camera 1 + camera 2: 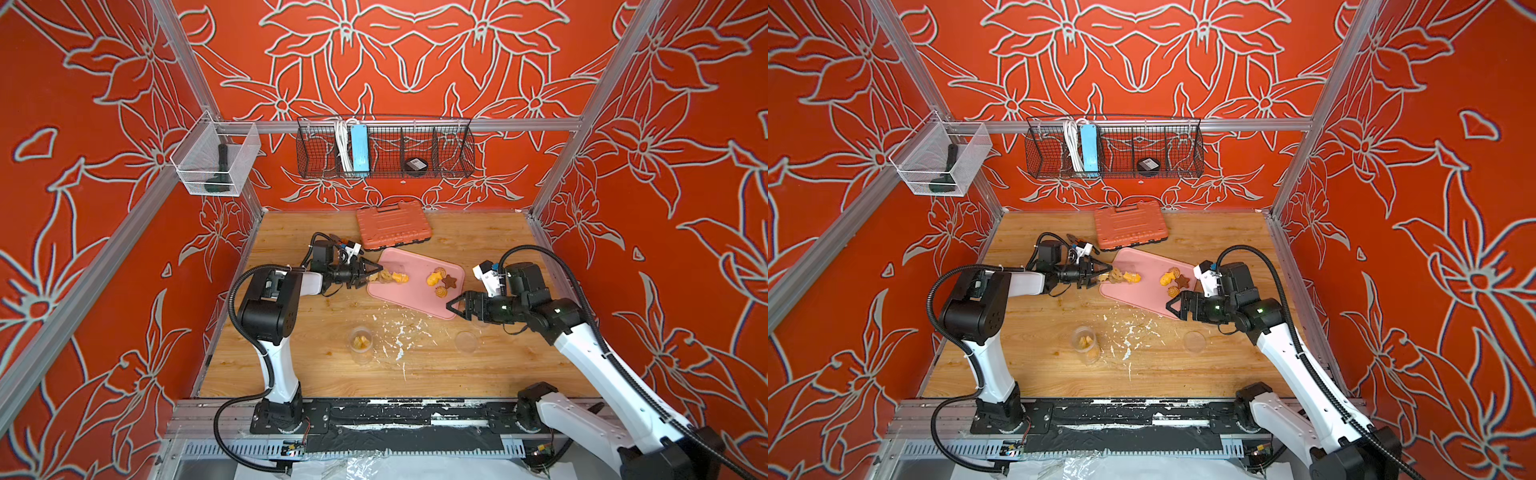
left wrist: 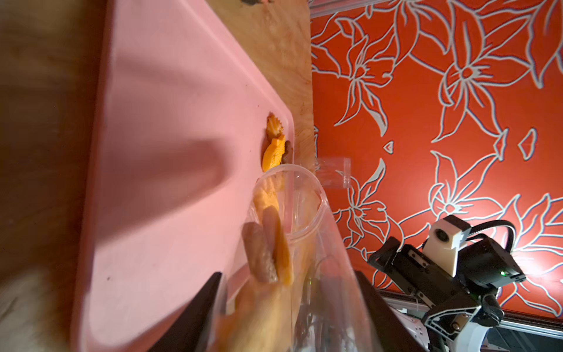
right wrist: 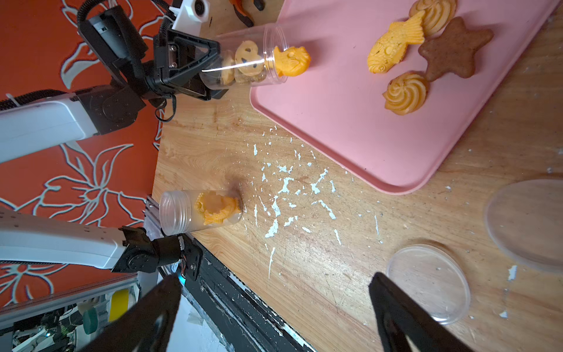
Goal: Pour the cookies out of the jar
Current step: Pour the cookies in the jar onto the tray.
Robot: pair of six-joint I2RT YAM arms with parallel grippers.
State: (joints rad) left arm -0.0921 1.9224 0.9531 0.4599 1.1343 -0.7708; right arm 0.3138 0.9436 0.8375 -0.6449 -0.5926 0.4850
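My left gripper is shut on a clear plastic jar. The jar lies tipped on its side, mouth over the left edge of the pink tray. Several cookies are still inside it, and an orange fish cookie sticks out of the mouth. More cookies lie on the tray: a fish, a brown star and two swirls. My right gripper hangs open and empty at the tray's near right corner.
A second clear jar with cookies in it stands on the wooden table near the front left. Two clear lids lie near the right arm. White flecks litter the middle. An orange tool case sits behind the tray.
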